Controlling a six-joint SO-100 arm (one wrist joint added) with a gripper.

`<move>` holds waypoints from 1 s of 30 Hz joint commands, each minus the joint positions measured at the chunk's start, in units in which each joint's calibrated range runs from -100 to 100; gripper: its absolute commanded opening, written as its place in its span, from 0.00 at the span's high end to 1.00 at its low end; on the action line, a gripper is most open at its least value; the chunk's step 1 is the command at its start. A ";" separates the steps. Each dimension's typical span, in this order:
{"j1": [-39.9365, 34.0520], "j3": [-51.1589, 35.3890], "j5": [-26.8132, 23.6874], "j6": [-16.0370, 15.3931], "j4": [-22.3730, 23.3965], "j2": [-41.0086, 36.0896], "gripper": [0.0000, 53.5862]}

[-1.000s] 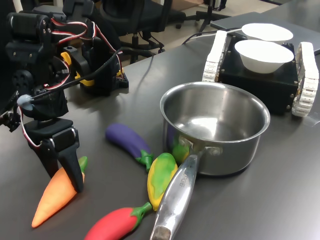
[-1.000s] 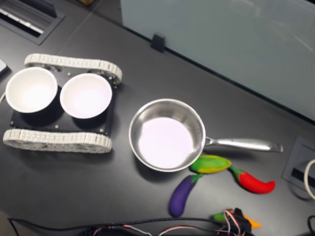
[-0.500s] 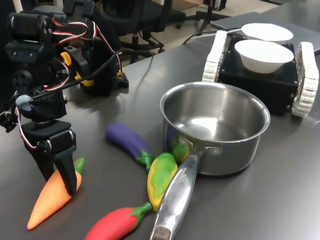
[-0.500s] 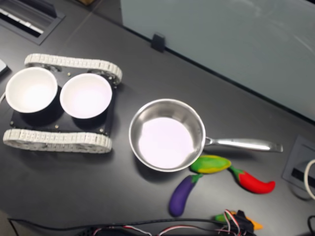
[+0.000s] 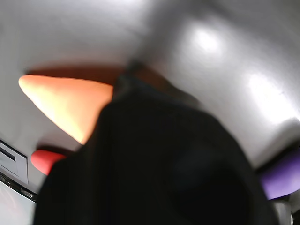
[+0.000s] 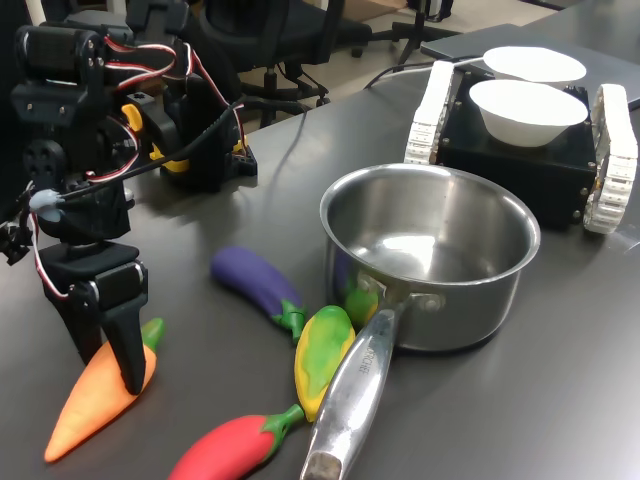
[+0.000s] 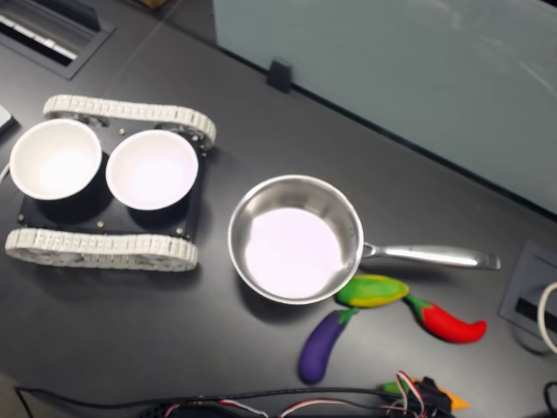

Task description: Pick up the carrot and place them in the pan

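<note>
The orange carrot (image 6: pixel 90 405) lies on the dark table at the first exterior view's lower left, its point toward the front edge and its green top toward the pan. My gripper (image 6: pixel 110 372) stands over its thick end, one black finger on each side, closing on it. In the wrist view a blurred black finger (image 5: pixel 154 164) hides most of the carrot (image 5: pixel 65 103). In the second exterior view only the carrot's tip (image 7: pixel 454 402), its green top and the gripper (image 7: pixel 422 387) show at the bottom edge. The steel pan (image 6: pixel 470 300) (image 7: pixel 233 235) stands empty, handle (image 6: pixel 350 400) toward the carrot's side.
Between carrot and pan lie a red chilli (image 6: pixel 225 450), a yellow-green corn (image 6: pixel 322 350) and a purple eggplant (image 6: pixel 255 275). Two white bowls (image 6: pixel 525 110) (image 6: pixel 535 62) sit on a black tracked base (image 6: pixel 530 170) behind the pan. The arm's base and cables stand at the back left.
The gripper has shifted toward the first exterior view's left and slightly down, and the carrot has slid that way with it. Pan and other vegetables have not moved.
</note>
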 commanded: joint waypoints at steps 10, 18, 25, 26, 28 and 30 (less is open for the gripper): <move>0.48 0.90 -0.34 1.03 -3.35 -2.32 0.94; 1.28 1.99 -2.78 -2.00 -4.03 -5.02 1.00; 1.51 5.53 -4.88 -4.44 -4.03 -9.74 1.00; 1.05 5.72 -5.27 -4.44 -3.78 -10.16 1.00; 0.13 6.17 -6.11 -4.77 -2.93 -11.68 1.00; -0.44 7.17 -6.45 -5.44 -2.33 -13.62 1.00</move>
